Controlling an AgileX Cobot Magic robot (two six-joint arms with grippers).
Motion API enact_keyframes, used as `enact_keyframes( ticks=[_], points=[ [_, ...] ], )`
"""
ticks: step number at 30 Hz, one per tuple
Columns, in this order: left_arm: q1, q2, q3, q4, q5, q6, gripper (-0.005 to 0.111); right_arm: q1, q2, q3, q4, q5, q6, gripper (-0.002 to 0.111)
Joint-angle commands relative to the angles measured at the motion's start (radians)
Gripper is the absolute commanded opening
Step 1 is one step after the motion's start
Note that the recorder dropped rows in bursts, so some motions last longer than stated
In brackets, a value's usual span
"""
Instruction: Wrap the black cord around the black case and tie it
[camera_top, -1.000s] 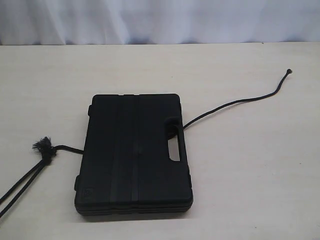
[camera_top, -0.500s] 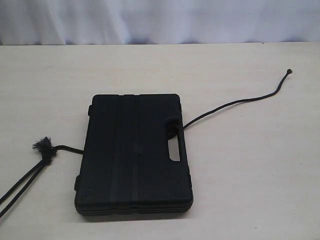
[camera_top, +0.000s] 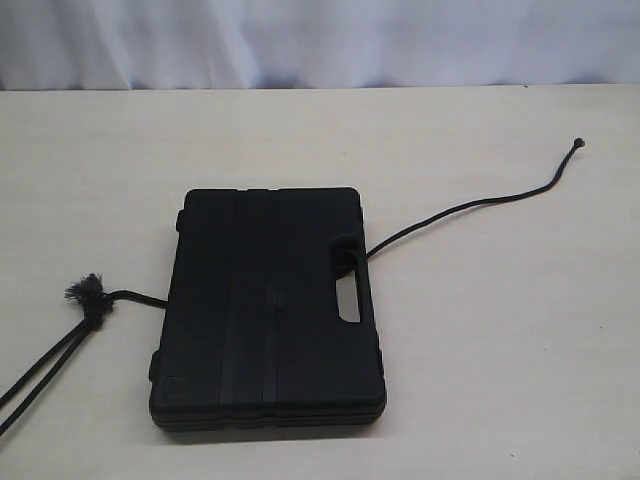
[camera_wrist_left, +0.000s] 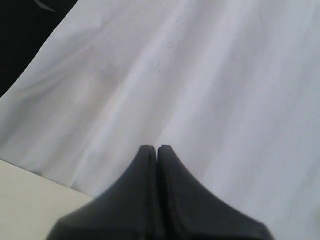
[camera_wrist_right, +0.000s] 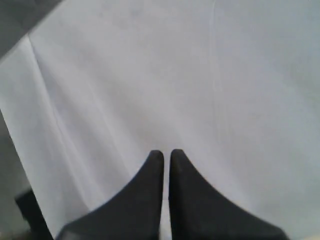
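Change since earlier: none visible; black case (camera_top: 268, 305) and black cord (camera_top: 470, 205) lying just as a second ago, with no arm in the exterior view.
Case: flat on the bench (camera_top: 500, 370), near the middle, lid upward, handle slot (camera_top: 348, 298) on its right side.
Cord, right side: out from beside the handle, curving across the bench to a small knotted tip (camera_top: 578, 145) well away from the case.
Cord, left side: out from the left edge of the case to a frayed tuft (camera_top: 90, 293), then two strands running off the lower left edge of the view.
Cord, middle: apparently passing beneath the case, though that stretch is hidden.
Lid: no cord across the top, no turn around it, no knot on it.
Left tool (camera_wrist_left: 157, 149): jaws pressed together, gripping nothing, facing white cloth (camera_wrist_left: 200, 75), nowhere near the case.
Right tool (camera_wrist_right: 166, 154): jaws closed but for a hairline between the tips, empty, likewise facing white cloth.
Done so far: at most, cord laid under the case.
Left to do: taking up both sides of the cord, bringing them over the lid, crossing them, tying off.
Stage, as judged: the very start, with nearly the whole task ahead.
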Motion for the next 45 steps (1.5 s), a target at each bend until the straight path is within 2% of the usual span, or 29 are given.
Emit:
enact_keyframes(
  ticks=[1,2,3,4,6,8,10,13,14,15,17,19,21,23,24,25,26,27,29,33,34,38,40,42,45],
  points=[
    [0.004,-0.003,0.003,-0.008,-0.019,-0.006,0.000,0.000,0.399,-0.150,-0.637,0.156,0.452,0.004],
    [0.004,-0.003,0.003,-0.008,-0.019,-0.006,0.000,0.000,0.539,-0.186,-0.868,0.146,0.638,0.004],
    [0.004,-0.003,0.003,-0.008,-0.019,-0.006,0.000,0.000,0.615,-0.210,-0.991,0.127,0.735,0.004],
    [0.004,-0.003,0.003,-0.008,-0.019,-0.006,0.000,0.000,0.756,-0.269,-1.227,0.063,0.912,0.004],
    [0.004,-0.003,0.003,-0.008,-0.011,-0.006,0.000,0.000,0.922,-0.389,-1.525,-0.016,1.175,0.004],
    [0.004,-0.003,0.003,-0.008,-0.011,-0.006,0.000,0.000,1.021,-0.469,-1.525,-0.025,1.166,0.004],
    [0.004,-0.003,0.003,-0.008,-0.011,-0.006,0.000,0.000,1.053,-0.536,-1.525,0.076,1.126,0.004],
    [0.004,-0.003,0.003,-0.008,-0.064,-0.006,0.000,0.000,1.026,-0.583,-1.525,0.424,0.974,0.004],
    [0.004,-0.003,0.003,-0.008,-0.118,-0.006,0.000,0.000,1.019,-0.588,-1.525,0.587,0.915,0.004],
    [0.004,-0.003,0.003,-0.008,-0.218,-0.009,0.000,0.000,1.022,-0.588,-1.525,0.828,0.806,0.004],
    [0.004,-0.003,-0.014,-0.008,-0.307,-0.027,0.000,0.000,1.045,-0.609,-1.451,1.026,0.584,0.004],
    [0.004,-0.003,-0.064,-0.006,-0.358,-0.084,0.000,-0.002,1.087,-0.670,-1.224,1.106,0.279,0.004],
    [0.004,0.066,-0.176,0.030,-0.358,-0.092,0.000,-0.002,1.171,-0.808,-0.675,1.175,-0.307,0.004],
    [0.004,0.139,-0.249,0.062,-0.341,-0.092,0.000,-0.002,1.217,-0.895,-0.265,1.243,-0.674,0.004],
    [0.004,0.184,-0.294,0.078,-0.309,-0.092,0.000,0.000,1.239,-0.930,-0.052,1.270,-0.819,0.004],
    [0.004,0.256,-0.360,0.103,-0.245,-0.076,0.000,0.013,1.258,-0.947,0.246,1.284,-1.004,0.005],
    [0.004,0.335,-0.430,0.138,-0.170,-0.046,0.000,0.048,1.265,-0.939,0.408,1.279,-1.123,0.005],
    [0.004,0.386,-0.471,0.158,-0.126,-0.021,0.000,0.079,1.267,-0.932,0.450,1.266,-1.149,0.005],
    [0.004,0.538,-0.587,0.187,0.014,0.059,0.000,0.179,1.269,-0.917,0.410,1.234,-1.110,0.005],
    [0.004,0.812,-0.875,0.249,0.492,0.196,0.000,0.371,1.280,-0.913,0.137,1.233,-0.814,0.012],
    [0.002,0.902,-0.969,0.266,0.666,0.221,0.000,0.409,1.286,-0.913,0.097,1.236,-0.775,0.017],
    [-0.005,1.139,-1.168,0.246,1.079,0.334,0.000,0.491,1.328,-0.913,0.152,1.197,-0.756,0.038],
    [-0.024,1.233,-1.203,0.208,1.176,0.367,0.000,0.509,1.357,-0.913,0.179,1.166,-0.756,0.047],
    [-0.061,1.304,-1.204,0.210,1.218,0.413,0.000,0.516,1.391,-0.913,0.186,1.140,-0.756,0.053],
    [-0.124,1.374,-1.199,0.213,1.220,0.490,0.005,0.516,1.437,-0.913,0.210,1.117,-0.752,0.054]
  ],
)
